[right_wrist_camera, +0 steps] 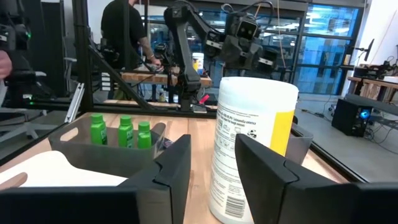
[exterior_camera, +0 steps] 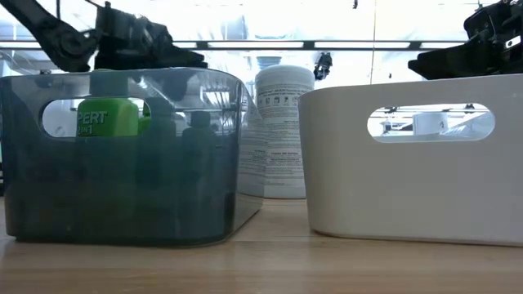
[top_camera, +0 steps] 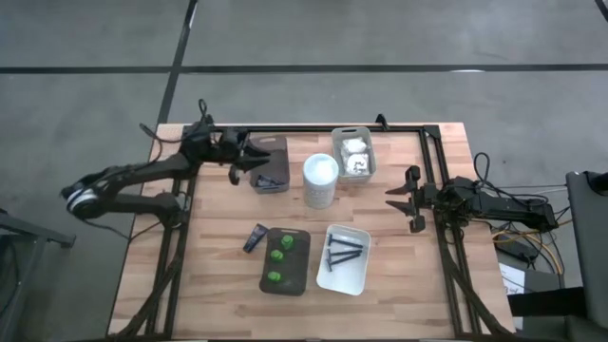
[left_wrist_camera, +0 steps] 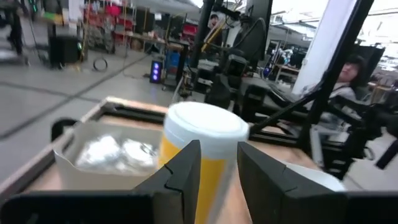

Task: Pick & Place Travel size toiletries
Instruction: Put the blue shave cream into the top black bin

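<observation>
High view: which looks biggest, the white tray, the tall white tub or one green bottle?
1. Rectangular white plastic tray, biggest.
2. Tall white cylinder tub, seen from above, so its height is hidden.
3. Small bright green bottle, smallest.

bare wood table (top_camera: pixel 218 285), smooth grain.

Bottles (top_camera: pixel 277 256) in front tray (top_camera: pixel 302 274), razors (top_camera: pixel 344 251) in tray (top_camera: pixel 359 277) beside it

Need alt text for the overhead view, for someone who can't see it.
Overhead: a white canister stands mid-table among four trays; the dark front tray holds three green bottles. The left claw hangs over a grey tray, and the right claw hovers near the table's right edge.
</observation>
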Robot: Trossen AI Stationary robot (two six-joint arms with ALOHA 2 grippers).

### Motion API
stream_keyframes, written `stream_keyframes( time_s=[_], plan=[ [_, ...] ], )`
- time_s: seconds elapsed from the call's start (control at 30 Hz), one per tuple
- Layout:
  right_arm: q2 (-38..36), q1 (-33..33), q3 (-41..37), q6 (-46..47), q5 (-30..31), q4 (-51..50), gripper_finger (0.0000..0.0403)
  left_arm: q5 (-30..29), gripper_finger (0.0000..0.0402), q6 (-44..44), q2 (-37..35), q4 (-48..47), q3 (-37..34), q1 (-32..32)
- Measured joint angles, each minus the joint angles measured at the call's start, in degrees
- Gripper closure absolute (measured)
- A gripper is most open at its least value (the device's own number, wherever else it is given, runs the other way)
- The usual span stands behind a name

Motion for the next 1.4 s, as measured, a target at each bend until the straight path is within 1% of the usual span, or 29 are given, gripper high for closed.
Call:
stream_keyframes(
  time_s=[0.17,0.23,0.33,0.53,0.6,0.7,0.83,0.97,1.07,1.13,1.27,1.33,1.4],
  plan=[
    [0.0,0.0,0.0,0.0,0.0,0.0,0.0295,0.0,0.0296,-1.6,-8.0,-11.4,0.0,-1.9],
    [0.0,0.0,0.0,0.0,0.0,0.0,0.0301,0.0,0.0296,-4.5,-11.1,-15.8,0.0,-2.8],
    [0.0,0.0,0.0,0.0,0.0,0.0,0.0310,0.0,0.0296,-12.2,-15.7,-21.6,0.0,-3.8],
    [0.0,0.0,0.0,0.0,0.0,0.0,0.0330,0.2,0.0296,-30.5,-23.6,-31.7,0.0,-4.2],
    [0.0,0.0,0.0,0.0,0.0,0.0,0.0336,0.3,0.0297,-34.6,-25.6,-35.2,0.0,-4.3],
    [0.0,0.0,0.0,0.0,0.0,0.0,0.0343,0.5,0.0297,-37.8,-27.8,-41.4,0.0,-4.3],
    [0.0,0.0,0.0,0.0,0.0,0.0,0.0351,0.5,0.0297,-39.4,-29.3,-52.3,0.0,-4.4],
    [0.0,0.0,0.0,0.0,0.0,0.0,0.0356,0.4,0.0297,-38.9,-29.0,-62.7,0.0,-5.0],
    [0.0,0.0,0.0,0.0,0.0,0.0,0.0351,-1.8,0.0297,-36.8,-28.4,-68.3,0.0,-6.4],
    [0.0,0.0,0.0,0.0,0.0,0.0,0.0346,-5.9,0.0297,-34.8,-27.8,-69.8,0.0,-7.9],
    [0.0,0.0,0.0,0.0,0.0,0.0,0.0333,-16.1,0.0297,-31.8,-25.8,-68.9,0.0,-11.3],
    [0.0,0.0,0.0,0.0,0.0,0.0,0.0326,-18.4,0.0297,-31.4,-24.4,-67.9,0.0,-13.2],
    [0.0,0.0,0.0,0.0,0.0,0.0,0.0319,-18.9,0.0297,-31.4,-22.8,-67.4,0.0,-15.3]
  ],
)
